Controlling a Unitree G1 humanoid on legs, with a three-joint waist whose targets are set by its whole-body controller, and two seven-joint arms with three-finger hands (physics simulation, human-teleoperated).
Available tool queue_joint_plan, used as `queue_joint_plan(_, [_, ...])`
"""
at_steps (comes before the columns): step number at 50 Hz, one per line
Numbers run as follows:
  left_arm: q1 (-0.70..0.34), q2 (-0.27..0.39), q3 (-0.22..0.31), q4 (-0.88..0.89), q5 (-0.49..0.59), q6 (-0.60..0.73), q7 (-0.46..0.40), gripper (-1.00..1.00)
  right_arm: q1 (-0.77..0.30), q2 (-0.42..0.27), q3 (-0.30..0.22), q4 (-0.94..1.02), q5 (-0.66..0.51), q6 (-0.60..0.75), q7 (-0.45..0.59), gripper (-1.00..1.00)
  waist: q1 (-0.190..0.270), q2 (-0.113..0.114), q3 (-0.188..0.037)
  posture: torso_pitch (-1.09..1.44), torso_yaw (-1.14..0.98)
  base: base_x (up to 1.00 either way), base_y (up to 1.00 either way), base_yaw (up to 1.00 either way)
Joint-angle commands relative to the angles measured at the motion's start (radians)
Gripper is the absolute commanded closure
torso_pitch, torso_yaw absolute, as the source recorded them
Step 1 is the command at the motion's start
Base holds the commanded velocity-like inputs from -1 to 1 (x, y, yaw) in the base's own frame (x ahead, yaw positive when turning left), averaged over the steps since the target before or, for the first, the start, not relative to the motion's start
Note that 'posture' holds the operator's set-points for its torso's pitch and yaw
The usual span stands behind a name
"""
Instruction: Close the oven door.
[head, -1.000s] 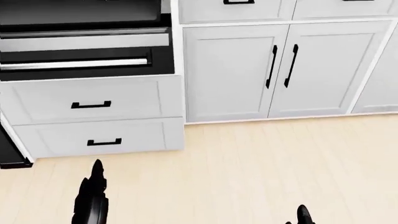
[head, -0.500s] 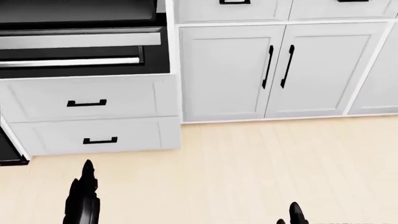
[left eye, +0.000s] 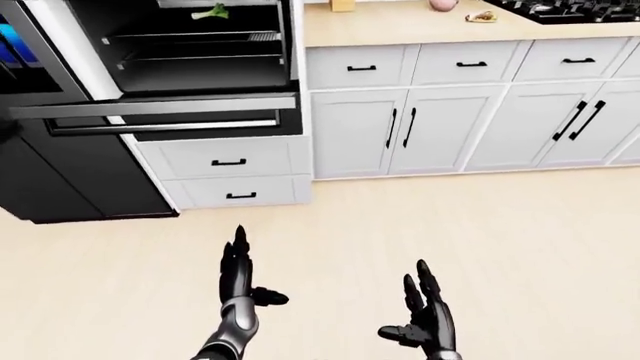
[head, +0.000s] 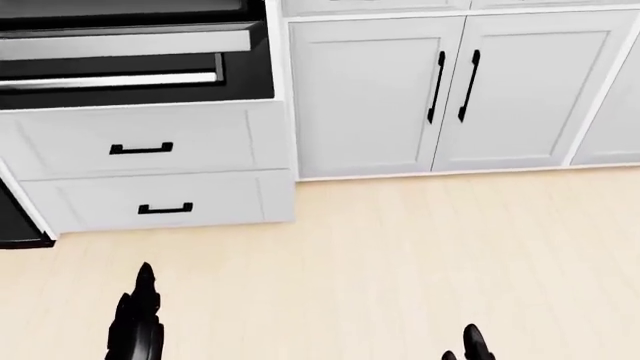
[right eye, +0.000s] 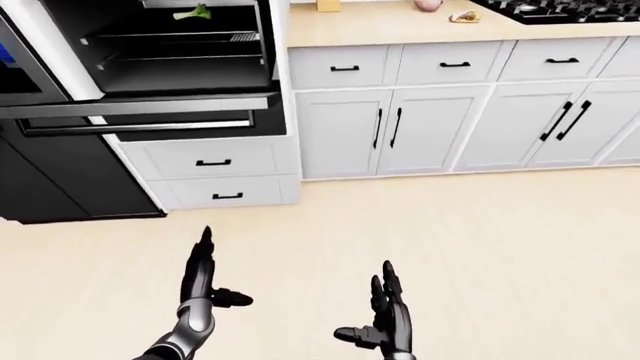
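So: oven door (left eye: 150, 106) hanging open flat at 11 o'clock, long edge running left-right, well apart from left hand (left eye: 240, 274), nearer than right hand (left eye: 425, 315); both spread wide, empty.

Pretty plain kitchen here: pale wood-look floor (left eye: 520, 240), a run of white shaker cabinets (left eye: 440, 127) with black bar handles, and a row of drawers (left eye: 470, 64) above them. The beige worktop (left eye: 400, 26) runs along the top, and a black fridge (left eye: 40, 150) sits at the left edge.
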Motion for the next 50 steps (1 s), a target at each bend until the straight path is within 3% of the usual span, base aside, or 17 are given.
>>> queue_joint_plan(1, [-0.028,0.003,-0.003,-0.034,0.003,-0.028,0.011,-1.00,-0.022,-0.005,-0.008,-0.014,0.010,-0.031,0.019,-1.00,-0.001,0.002,-0.021,0.00,0.00,0.00,0.00,0.00])
queue_joint_plan(7, [-0.024,0.002,-0.006,-0.033,0.007,-0.032,0.014,-1.00,-0.019,-0.005,-0.006,-0.016,0.011,-0.030,0.020,-1.00,0.005,-0.003,-0.028,0.00,0.00,0.02,0.00,0.00])
queue_joint_plan(8, [-0.023,0.003,-0.007,-0.033,0.009,-0.034,0.015,-1.00,-0.016,-0.004,-0.004,-0.019,0.009,-0.031,0.017,-1.00,0.011,0.000,-0.046,0.00,0.00,0.05,0.00,0.00])
queue_joint_plan(11, [-0.025,0.003,-0.005,-0.033,0.007,-0.033,0.014,-1.00,-0.002,-0.001,-0.003,-0.026,0.012,-0.041,0.021,-1.00,0.028,-0.011,-0.025,0.00,0.00,0.08,0.00,0.00])
queue_joint_plan(14, [-0.020,0.003,-0.007,-0.033,0.011,-0.036,0.016,-1.00,-0.002,0.001,-0.002,-0.024,0.013,-0.044,0.020,-1.00,0.035,-0.034,-0.022,0.00,0.00,0.09,0.00,0.00])
queue_joint_plan(17, [-0.016,0.002,-0.009,-0.033,0.015,-0.038,0.019,-1.00,0.008,0.003,-0.003,-0.024,0.015,-0.057,0.027,-1.00,0.039,-0.086,-0.012,0.00,0.00,0.10,0.00,0.00])
queue_joint_plan(18, [-0.016,0.002,-0.010,-0.033,0.016,-0.037,0.021,-1.00,0.009,0.003,-0.007,-0.019,0.022,-0.061,0.037,-1.00,0.036,-0.058,-0.006,0.00,0.00,0.09,0.00,0.00])
queue_joint_plan(23, [-0.019,0.003,-0.007,-0.033,0.014,-0.035,0.016,-1.00,0.014,0.009,-0.012,-0.010,0.032,-0.076,0.047,-1.00,0.038,-0.056,-0.009,0.00,0.00,0.10,0.00,0.00])
queue_joint_plan(27, [-0.017,0.003,-0.007,-0.032,0.017,-0.033,0.018,-1.00,-0.002,0.005,-0.012,-0.003,0.034,-0.064,0.044,-1.00,0.037,-0.026,-0.001,0.00,0.00,0.09,0.00,0.00])
queue_joint_plan(30, [-0.017,0.003,-0.006,-0.033,0.016,-0.035,0.016,-1.00,0.000,0.006,-0.016,0.001,0.037,-0.069,0.053,-1.00,0.032,0.021,-0.002,0.00,0.00,0.10,0.00,0.00])
queue_joint_plan(32, [-0.021,0.004,-0.004,-0.033,0.012,-0.032,0.012,-1.00,0.000,0.005,-0.014,-0.002,0.035,-0.066,0.048,-1.00,0.033,0.079,-0.017,0.00,0.00,0.09,0.00,0.00])
queue_joint_plan(33, [-0.021,0.004,-0.003,-0.033,0.012,-0.031,0.012,-1.00,-0.001,0.004,-0.013,-0.004,0.034,-0.064,0.046,-1.00,0.036,0.055,-0.014,0.00,0.00,0.09,0.00,0.00])
queue_joint_plan(43, [-0.023,0.002,-0.004,-0.033,0.009,-0.029,0.009,-1.00,-0.005,0.000,-0.011,-0.012,0.032,-0.053,0.041,-1.00,0.052,-0.021,0.011,0.00,0.00,0.20,0.00,0.00])
queue_joint_plan(45, [-0.027,0.003,0.001,-0.034,0.002,-0.025,0.004,-1.00,0.006,0.001,-0.005,-0.026,0.026,-0.054,0.029,-1.00,0.056,-0.056,0.009,0.00,0.00,0.22,0.00,0.00])
queue_joint_plan(47, [-0.019,0.002,-0.005,-0.032,0.011,-0.027,0.015,-1.00,0.015,0.008,-0.011,-0.016,0.036,-0.073,0.045,-1.00,0.055,-0.120,-0.007,0.00,0.00,0.22,0.00,0.00])
queue_joint_plan(49, [-0.019,0.001,-0.005,-0.033,0.011,-0.028,0.014,-1.00,0.029,0.011,-0.012,-0.023,0.043,-0.086,0.050,-1.00,0.043,-0.084,0.006,0.00,0.00,0.22,0.00,0.00])
queue_joint_plan(50, [-0.016,0.002,-0.005,-0.033,0.013,-0.030,0.015,-1.00,0.028,0.011,-0.011,-0.021,0.044,-0.087,0.049,-1.00,0.044,-0.085,0.008,0.00,0.00,0.21,0.00,0.00])
